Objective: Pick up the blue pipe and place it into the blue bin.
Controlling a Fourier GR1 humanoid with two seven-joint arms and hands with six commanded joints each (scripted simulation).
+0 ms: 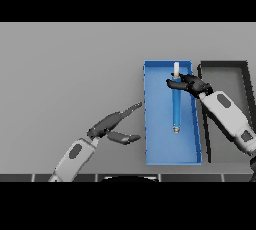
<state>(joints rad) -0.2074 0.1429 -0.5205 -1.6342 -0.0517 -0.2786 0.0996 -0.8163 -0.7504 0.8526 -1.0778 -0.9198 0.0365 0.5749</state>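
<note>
Blue pipe [176,105] is held above the blue bin [150,124], right hand [190,83] curled round it; left hand [112,124] open outside.

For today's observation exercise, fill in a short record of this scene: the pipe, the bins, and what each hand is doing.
pipe: blue pipe with a white end, held lengthwise over the blue bin
blue bin: blue bin, open, on the grey table
other bin: dark bin, right of the blue one
right hand: right hand over the blue bin, fingers curled on the pipe near its white end
left hand: left hand left of the blue bin, fingers straight, holding nothing
</note>
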